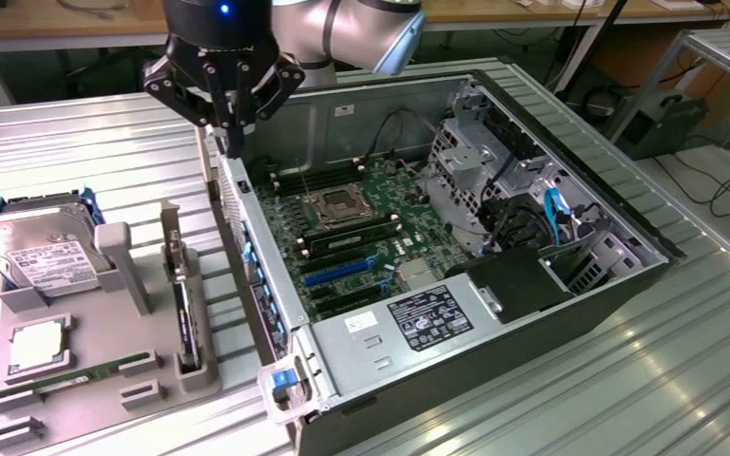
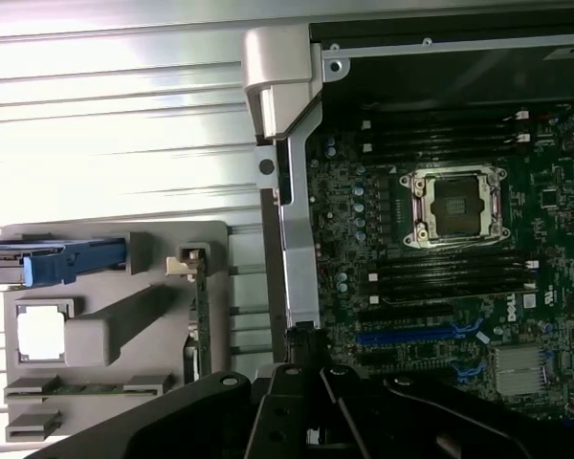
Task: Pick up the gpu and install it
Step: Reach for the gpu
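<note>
The gpu (image 1: 185, 318) stands on edge in a slot of the grey holder (image 1: 99, 328), beside the open computer case at the exterior view's left. From the wrist camera it is a thin strip (image 2: 201, 320) with its bracket end toward the case's rear corner. My gripper (image 1: 229, 133) hangs shut and empty above the rear left wall of the case (image 1: 244, 204), well above and behind the gpu. The fingers (image 2: 297, 402) show dark along the wrist view's edge. Inside the case lies the motherboard (image 1: 353, 233) with blue card slots (image 1: 339, 273) (image 2: 421, 335).
On the holder also rest a hard drive (image 1: 42, 252) with blue rails, a processor chip (image 1: 38, 347) and a green memory stick (image 1: 73, 375). Drive cages and cables (image 1: 517, 204) fill the case's far side. The metal table (image 1: 593, 380) is ribbed.
</note>
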`<state>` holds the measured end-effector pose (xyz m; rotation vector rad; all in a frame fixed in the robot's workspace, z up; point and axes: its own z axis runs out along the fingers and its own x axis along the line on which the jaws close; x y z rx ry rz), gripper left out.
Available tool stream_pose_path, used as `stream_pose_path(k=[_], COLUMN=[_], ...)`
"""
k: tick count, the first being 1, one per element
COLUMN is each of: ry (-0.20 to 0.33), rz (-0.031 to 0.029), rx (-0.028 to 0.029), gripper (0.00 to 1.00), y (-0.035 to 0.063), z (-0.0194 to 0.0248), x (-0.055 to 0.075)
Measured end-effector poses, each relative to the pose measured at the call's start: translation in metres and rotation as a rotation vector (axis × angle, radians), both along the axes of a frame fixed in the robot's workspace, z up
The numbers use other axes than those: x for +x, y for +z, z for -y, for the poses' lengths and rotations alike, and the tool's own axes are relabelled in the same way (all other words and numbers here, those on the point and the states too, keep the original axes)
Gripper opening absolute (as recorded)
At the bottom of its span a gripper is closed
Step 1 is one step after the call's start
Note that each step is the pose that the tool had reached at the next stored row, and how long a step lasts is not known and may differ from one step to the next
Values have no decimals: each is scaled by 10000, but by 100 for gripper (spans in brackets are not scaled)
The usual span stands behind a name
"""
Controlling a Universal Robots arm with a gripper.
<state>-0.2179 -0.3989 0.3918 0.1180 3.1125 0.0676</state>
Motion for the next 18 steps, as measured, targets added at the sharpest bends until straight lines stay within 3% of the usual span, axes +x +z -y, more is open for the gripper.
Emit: stream_pose_path(k=[18], ry=[0], rz=[1], rx=[0], gripper=[11], y=[-3], z=[0], x=[-60])
